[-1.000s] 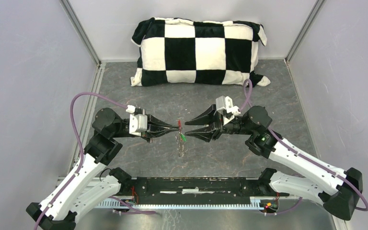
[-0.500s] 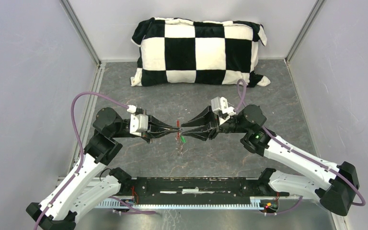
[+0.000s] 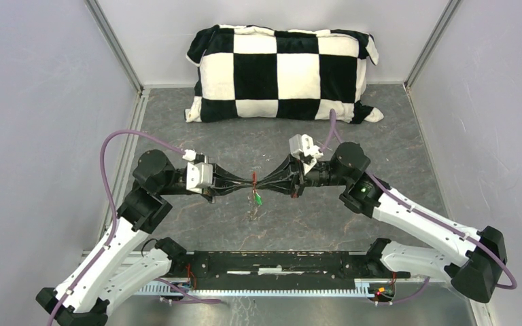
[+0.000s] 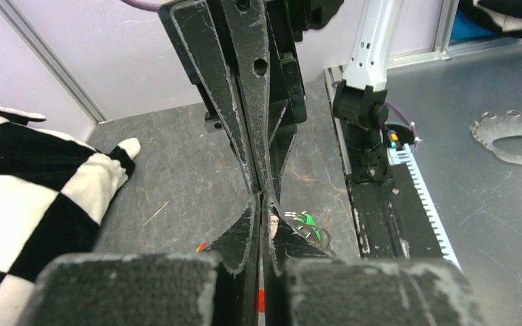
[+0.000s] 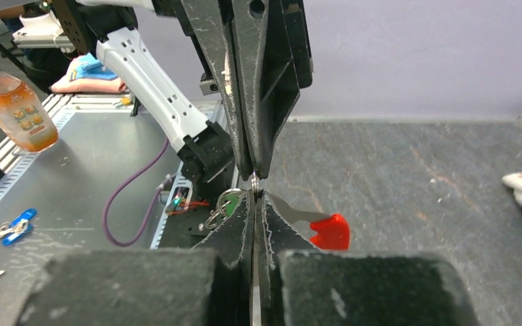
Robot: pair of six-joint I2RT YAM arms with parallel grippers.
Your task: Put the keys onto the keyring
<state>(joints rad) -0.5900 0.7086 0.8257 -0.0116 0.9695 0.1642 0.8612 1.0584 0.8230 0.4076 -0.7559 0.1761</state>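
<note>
Over the middle of the table my left gripper (image 3: 250, 182) and right gripper (image 3: 259, 183) meet tip to tip. Both are shut. The thin silver keyring (image 5: 253, 179) stands edge-on between the two sets of tips, pinched from both sides. A red-headed key (image 5: 329, 231) sticks out to the right of my right gripper (image 5: 253, 197) and shows as a red speck (image 3: 253, 176) from above. A green-headed key (image 3: 259, 199) hangs just below the tips with small links. It also shows beside my left gripper (image 4: 264, 200) as a green key (image 4: 310, 226), and in the right wrist view as a green key (image 5: 231, 202).
A black-and-white checked pillow (image 3: 282, 71) lies along the back wall. The black base rail (image 3: 279, 261) runs along the near edge between the arm bases. Grey walls close in both sides. Off the table, an orange bottle (image 5: 15, 102) and spare blue-headed keys (image 5: 15, 224) lie on a metal bench.
My right gripper has moved left to the left gripper's tips and its jaws have gone from open to shut on the ring. The left gripper has stayed shut in place.
</note>
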